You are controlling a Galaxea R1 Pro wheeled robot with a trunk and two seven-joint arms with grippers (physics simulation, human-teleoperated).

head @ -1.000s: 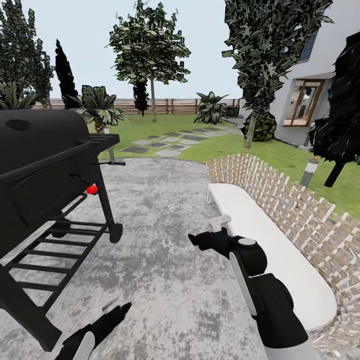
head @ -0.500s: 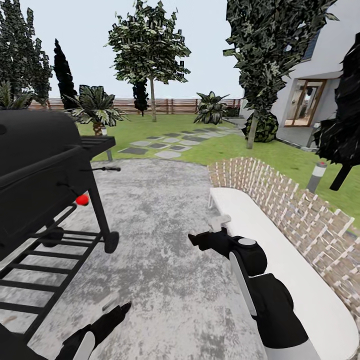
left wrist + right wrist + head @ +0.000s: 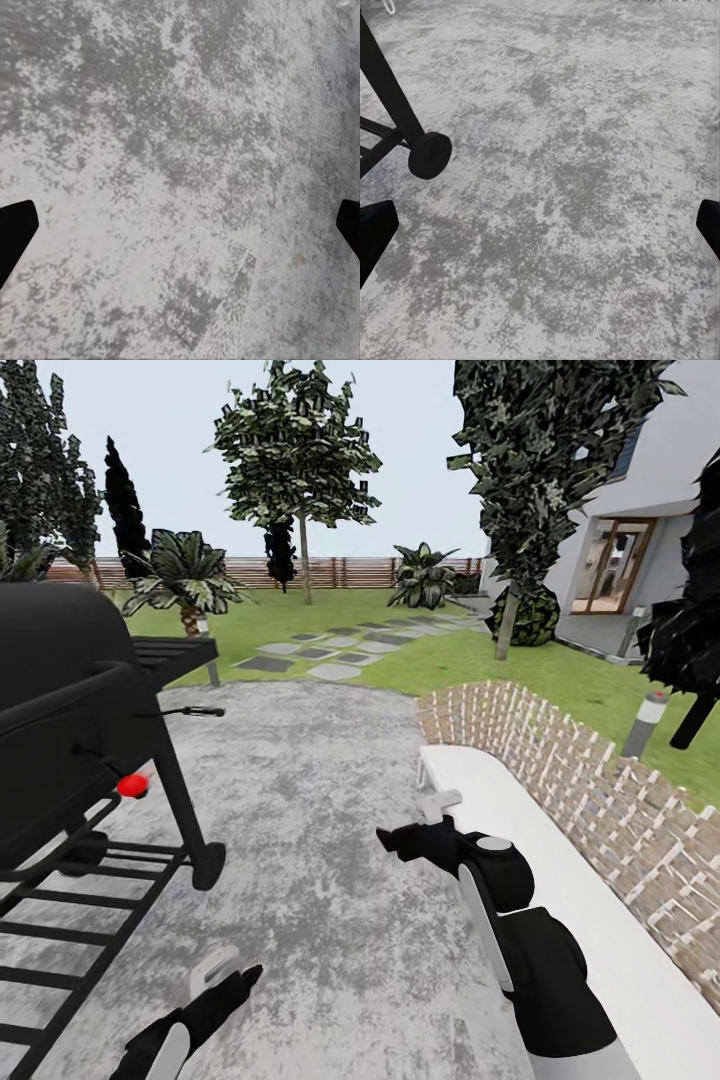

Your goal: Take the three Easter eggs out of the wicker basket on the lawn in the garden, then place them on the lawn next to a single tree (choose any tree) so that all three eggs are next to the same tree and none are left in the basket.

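Grey gravel (image 3: 330, 840) spreads under the robot, mottled dark and light, with the lawn (image 3: 470, 655) beginning past its far edge and running to the brown slat fence (image 3: 340, 572) of the garden. A tree (image 3: 297, 455) with a pale trunk stands on the grass before the fence, and a second tree (image 3: 540, 470) rises by the white house (image 3: 640, 510). Stepping stones (image 3: 320, 652) cross the grass toward them. At the gravel's left edge stands a black grill (image 3: 70, 700) with a red knob (image 3: 131, 786); its wheel (image 3: 429, 155) appears in the right wrist view. Along the right edge a white bench (image 3: 560, 900) follows a curved woven wicker back. Basket and eggs are out of sight from here. The left gripper (image 3: 222, 972) and the right gripper (image 3: 425, 822) hang over bare gravel, both with jaws spread wide and holding nothing. Compared with a second ago the whole view has slid: the grill sits further left and lower, the bench and its back closer, so the camera has moved forward.
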